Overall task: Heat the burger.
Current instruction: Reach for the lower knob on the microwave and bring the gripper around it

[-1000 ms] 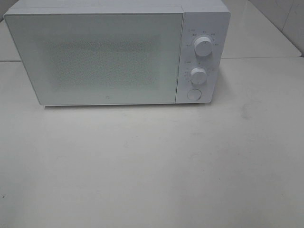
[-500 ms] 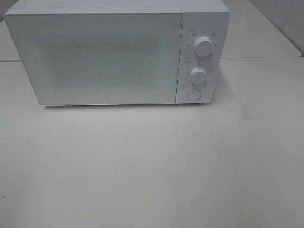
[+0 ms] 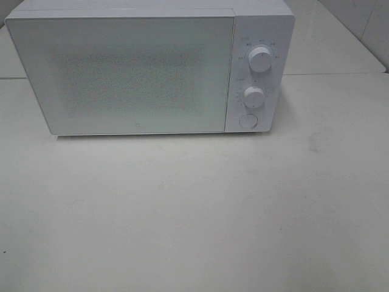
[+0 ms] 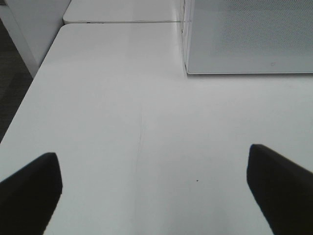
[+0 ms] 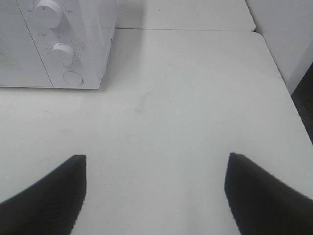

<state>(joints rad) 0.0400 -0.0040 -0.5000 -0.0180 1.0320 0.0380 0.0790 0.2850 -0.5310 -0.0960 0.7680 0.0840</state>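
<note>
— Anything on the move since a second ago?

— Nothing at all. From the high camera the microwave sits exactly where it was, door shut, and neither of my arms has come into that view.

— And your grippers?

— My left gripper is spread wide, its dark fingers apart with only bare white table between them. It's over the table on the near side of the microwave's left front corner. My right gripper is released too, nothing in it, hanging over the table nearer than and to the right of the control panel.

— What's on that panel?

— Two white dials, upper dial above lower dial, and a round button below them.

— The burger?

— I can't tell where it is. No view shows it, and the door's speckled window gives nothing away.
</note>
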